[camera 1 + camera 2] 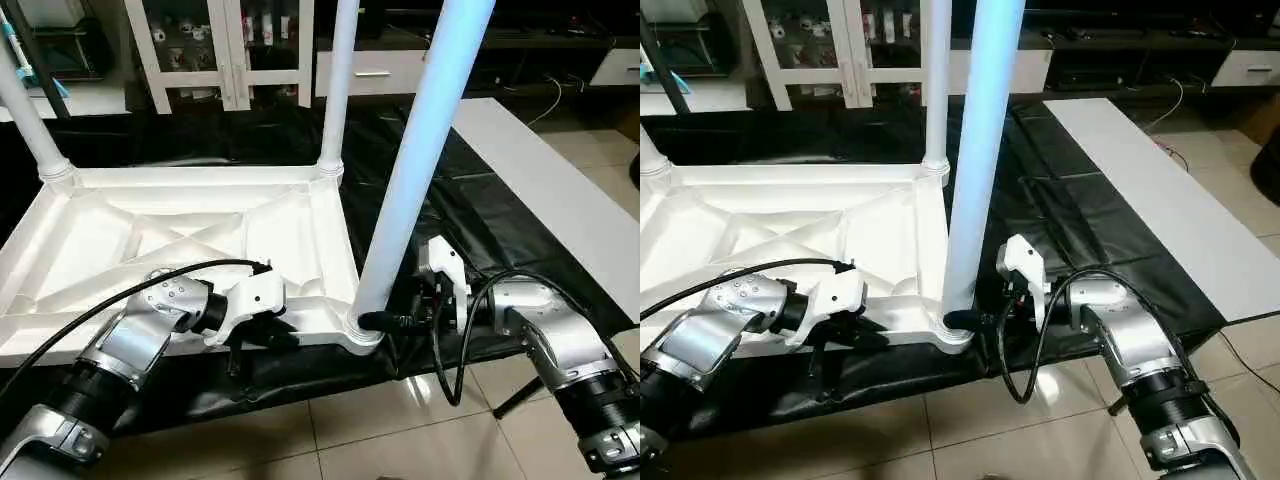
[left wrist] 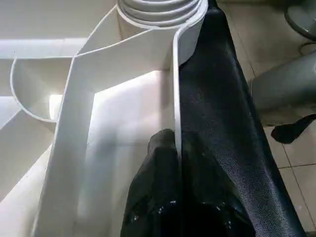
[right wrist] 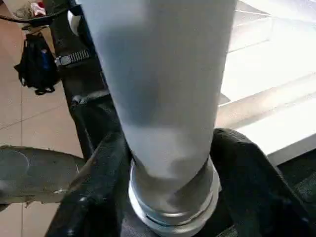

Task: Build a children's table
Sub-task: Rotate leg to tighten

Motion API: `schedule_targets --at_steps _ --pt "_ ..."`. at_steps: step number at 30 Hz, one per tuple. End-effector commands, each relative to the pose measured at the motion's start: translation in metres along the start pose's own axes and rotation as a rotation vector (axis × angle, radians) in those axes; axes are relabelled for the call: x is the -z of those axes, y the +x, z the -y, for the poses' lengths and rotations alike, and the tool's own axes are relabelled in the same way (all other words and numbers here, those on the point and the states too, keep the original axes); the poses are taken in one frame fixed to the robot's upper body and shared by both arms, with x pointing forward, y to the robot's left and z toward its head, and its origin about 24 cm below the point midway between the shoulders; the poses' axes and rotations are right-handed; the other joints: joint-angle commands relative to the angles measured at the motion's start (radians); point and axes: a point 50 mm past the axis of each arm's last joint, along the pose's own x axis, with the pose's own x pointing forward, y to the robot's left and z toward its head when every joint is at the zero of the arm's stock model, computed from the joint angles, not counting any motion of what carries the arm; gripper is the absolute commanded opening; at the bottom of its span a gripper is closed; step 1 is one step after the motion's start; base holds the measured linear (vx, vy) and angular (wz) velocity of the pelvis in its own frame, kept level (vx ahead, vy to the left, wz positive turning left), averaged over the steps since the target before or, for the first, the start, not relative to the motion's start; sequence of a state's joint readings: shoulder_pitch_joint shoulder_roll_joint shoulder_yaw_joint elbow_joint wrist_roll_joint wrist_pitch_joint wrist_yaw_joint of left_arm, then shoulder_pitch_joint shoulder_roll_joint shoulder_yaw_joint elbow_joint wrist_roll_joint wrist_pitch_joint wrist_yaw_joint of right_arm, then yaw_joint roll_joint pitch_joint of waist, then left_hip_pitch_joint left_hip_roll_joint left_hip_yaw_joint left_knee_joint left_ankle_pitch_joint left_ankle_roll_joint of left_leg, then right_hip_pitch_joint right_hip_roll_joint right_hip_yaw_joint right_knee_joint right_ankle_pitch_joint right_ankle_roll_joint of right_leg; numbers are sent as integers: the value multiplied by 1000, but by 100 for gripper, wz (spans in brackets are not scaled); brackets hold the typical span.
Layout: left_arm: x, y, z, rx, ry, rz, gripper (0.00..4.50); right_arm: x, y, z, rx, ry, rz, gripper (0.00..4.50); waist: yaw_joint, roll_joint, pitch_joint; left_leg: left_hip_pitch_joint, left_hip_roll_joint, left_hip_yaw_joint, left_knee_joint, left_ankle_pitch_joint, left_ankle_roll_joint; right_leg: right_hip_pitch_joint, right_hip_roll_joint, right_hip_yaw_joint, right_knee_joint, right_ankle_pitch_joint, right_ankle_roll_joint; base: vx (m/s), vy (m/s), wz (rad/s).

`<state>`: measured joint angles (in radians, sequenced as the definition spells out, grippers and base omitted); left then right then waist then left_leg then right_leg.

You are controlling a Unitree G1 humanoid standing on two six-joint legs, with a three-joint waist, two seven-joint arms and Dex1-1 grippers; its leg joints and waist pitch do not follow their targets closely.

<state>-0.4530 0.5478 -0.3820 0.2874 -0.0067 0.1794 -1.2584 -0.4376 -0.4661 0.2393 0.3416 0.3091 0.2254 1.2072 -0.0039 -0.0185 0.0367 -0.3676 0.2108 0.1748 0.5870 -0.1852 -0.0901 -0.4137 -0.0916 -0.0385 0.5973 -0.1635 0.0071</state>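
Note:
The white tabletop (image 1: 200, 240) lies upside down on a black sheet, its ribbed X-braced underside facing up. Three white legs stand in its corner sockets: far left (image 1: 25, 110), far right (image 1: 340, 80) and near right (image 1: 420, 160). My left gripper (image 1: 245, 340) is shut on the tabletop's near rim, one black finger (image 2: 153, 163) on each side of the thin wall. At the near right corner, my right gripper (image 1: 385, 322) clasps the base of that leg, fingers (image 3: 247, 168) pressing both sides of it just above the socket.
The black sheet (image 1: 450, 200) covers a raised table under the tabletop. A long white board (image 1: 560, 190) lies to the right of it. A white glass-door cabinet (image 1: 230, 50) stands behind. Tiled floor (image 1: 350, 430) runs along the near side.

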Motion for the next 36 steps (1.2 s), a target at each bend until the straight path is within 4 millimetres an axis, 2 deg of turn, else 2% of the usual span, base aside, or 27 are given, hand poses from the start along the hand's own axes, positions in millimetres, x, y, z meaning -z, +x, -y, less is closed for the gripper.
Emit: schedule_targets --at_steps 1,3,5,6,7,9,11,12,13,15,17,18,20,21,22,23,25,26,27,28,30,31,32,33,34,35,36 --pt "1 12 12 92 0 0 0 -1 -9 16 156 3 -14 223 1 1 -54 4 11 6 -72 -273 37 44 -24 22 -65 -251 -226 0 0 0" --pt "2 14 9 55 -10 -7 0 5 -7 21 235 31 -23 209 -7 -3 -52 4 11 5 -73 -299 27 41 -24 21 -68 -293 -217 0 0 0" --pt "3 23 -6 -102 -53 -41 0 27 0 35 487 144 -82 201 -16 -2 -50 5 8 4 -74 -320 10 36 -23 21 -72 -339 -204 0 0 0" --pt "3 23 -6 -102 -53 -41 0 27 0 35 487 144 -82 197 -20 -2 -49 5 6 3 -74 -329 2 35 -22 20 -75 -364 -195 0 0 0" --pt "1 29 -12 -165 -76 -32 0 36 5 39 583 204 -98 194 -22 -6 -49 4 5 -3 -76 -352 -12 39 -25 17 -79 -421 -171 0 0 0" --pt "-4 36 -18 -224 -109 -14 0 42 10 44 696 246 -121 193 -30 -5 -48 7 3 -8 -76 -400 -31 30 -27 13 -89 -505 -133 -27 5 -5" --pt "-11 44 -26 -311 -168 13 0 44 19 49 824 276 -121 191 -36 -7 -48 10 1 -10 -75 -430 -33 26 -26 12 -96 -539 -116 0 0 0" --pt "-21 53 -39 -452 -237 53 0 40 32 54 968 309 -89 191 -44 -11 -45 13 -3 -8 -70 -440 -39 15 -24 10 -101 -560 -113 0 0 0" --pt "-28 57 -47 -532 -245 81 0 36 42 54 997 301 -78 190 -46 -11 -45 17 -7 -10 -68 -447 -40 14 -25 7 -106 -585 -108 0 0 0" --pt "-41 62 -57 -647 -221 119 0 28 54 55 1076 320 -27 189 -50 -8 -52 14 -8 -14 -68 -451 -23 20 -26 -1 -112 -583 -91 0 0 0" --pt "-45 64 -59 -667 -231 139 0 24 59 55 1101 317 -18 188 -50 -12 -51 12 -7 -10 -70 -455 0 23 -22 -5 -118 -554 -92 0 0 0" --pt "-49 68 -61 -670 -240 148 0 19 66 56 1120 306 7 188 -48 -9 -51 9 -9 -10 -71 -453 7 22 -23 -5 -118 -554 -88 0 0 0" --pt "-50 69 -61 -665 -237 144 0 17 69 56 1121 303 21 188 -49 -8 -51 10 -10 -9 -71 -460 13 20 -24 -6 -121 -566 -83 0 0 0" --pt "-49 69 -60 -652 -231 142 0 12 72 55 1085 329 89 188 -48 -8 -50 12 -10 -9 -70 -463 17 18 -24 -6 -123 -564 -82 0 0 0" --pt "-48 69 -59 -635 -225 136 0 5 77 53 1026 370 187 223 -48 -8 -51 12 -8 -8 -71 -468 20 17 -25 -5 -123 -562 -84 0 0 0" --pt "-48 69 -58 -632 -224 135 0 4 77 53 1016 364 194 244 -48 -8 -51 9 -7 -10 -72 -470 27 20 -27 -5 -121 -558 -84 0 0 0" --pt "-42 68 -53 -564 -201 119 0 -8 80 45 828 249 268 260 -43 -7 -53 2 -3 -9 -76 -446 36 28 -26 -3 -117 -509 -97 0 0 0" --pt "-40 69 -52 -543 -190 117 0 -9 79 44 805 240 282 260 -41 0 -53 -1 0 -7 -79 -434 41 29 -26 1 -114 -456 -119 0 0 0" --pt "-39 69 -48 -480 -175 133 0 -11 72 45 789 201 292 268 -43 -7 -54 -7 -2 -6 -79 -413 46 35 -25 3 -106 -427 -135 0 0 0" --pt "-38 67 -44 -430 -162 147 0 -14 67 45 777 193 311 280 -42 -7 -54 -10 -3 -5 -79 -404 49 38 -25 3 -105 -424 -140 0 0 0" --pt "-38 62 -32 -283 -113 190 0 -22 53 44 717 167 359 302 -35 2 -53 -2 1 -2 -77 -394 58 33 -30 9 -105 -438 -154 0 0 0" --pt "-38 60 -27 -225 -90 206 0 -25 49 43 685 157 374 310 -32 0 -52 -1 2 -2 -78 -396 60 33 -31 10 -107 -442 -157 0 0 0" --pt "-37 57 -21 -164 -78 217 0 -27 45 41 643 136 377 317 -31 -2 -55 -2 4 1 -77 -376 63 35 -30 13 -102 -420 -164 0 0 0" --pt "-30 47 -11 -63 -64 199 0 -30 35 32 509 94 357 326 -20 6 -55 11 7 6 -76 -361 69 28 -26 16 -101 -383 -181 0 0 0" --pt "-27 42 -7 -18 -66 192 0 -29 29 26 432 68 330 336 -13 8 -55 14 11 7 -77 -351 73 28 -27 19 -98 -359 -189 0 0 0" --pt "-26 40 -5 -5 -69 192 0 -29 26 24 406 59 320 346 -1 16 -57 17 15 11 -78 -323 76 31 -23 20 -91 -299 -205 62 -43 17" --pt "-25 35 -3 17 -81 200 0 -27 21 21 362 44 292 354 0 14 -56 16 14 15 -77 -299 74 30 -18 21 -83 -250 -222 67 -25 11"
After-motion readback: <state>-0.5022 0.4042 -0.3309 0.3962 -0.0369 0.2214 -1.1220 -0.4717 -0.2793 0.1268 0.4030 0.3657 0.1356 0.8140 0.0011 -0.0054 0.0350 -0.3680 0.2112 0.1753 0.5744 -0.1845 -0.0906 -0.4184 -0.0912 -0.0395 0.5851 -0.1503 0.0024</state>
